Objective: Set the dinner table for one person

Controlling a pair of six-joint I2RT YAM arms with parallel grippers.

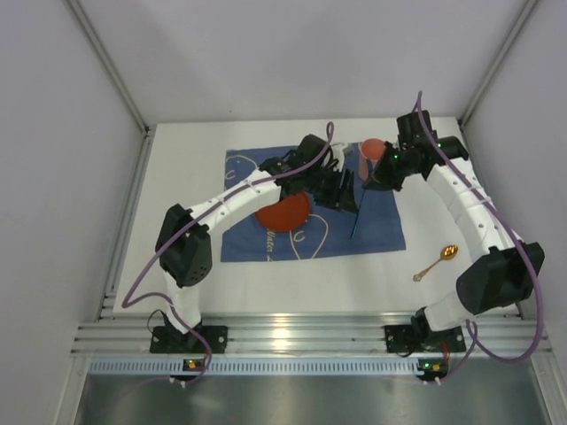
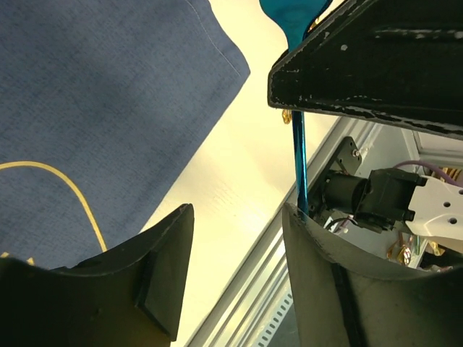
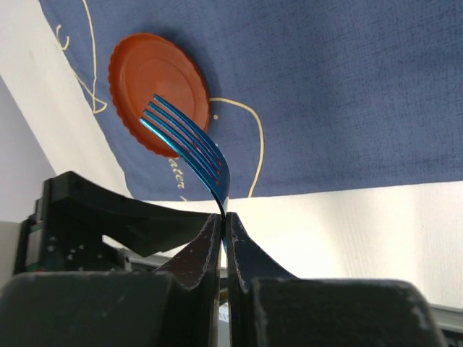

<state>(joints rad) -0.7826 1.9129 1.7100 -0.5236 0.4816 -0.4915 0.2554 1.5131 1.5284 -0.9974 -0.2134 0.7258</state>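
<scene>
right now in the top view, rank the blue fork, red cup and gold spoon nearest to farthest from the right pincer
1. blue fork: clamped in the right pincer, over the blue mat.
2. red cup: just beyond the pincer, at the mat's far right corner.
3. gold spoon: out on the bare dinner table, off the mat's near right corner.
</scene>
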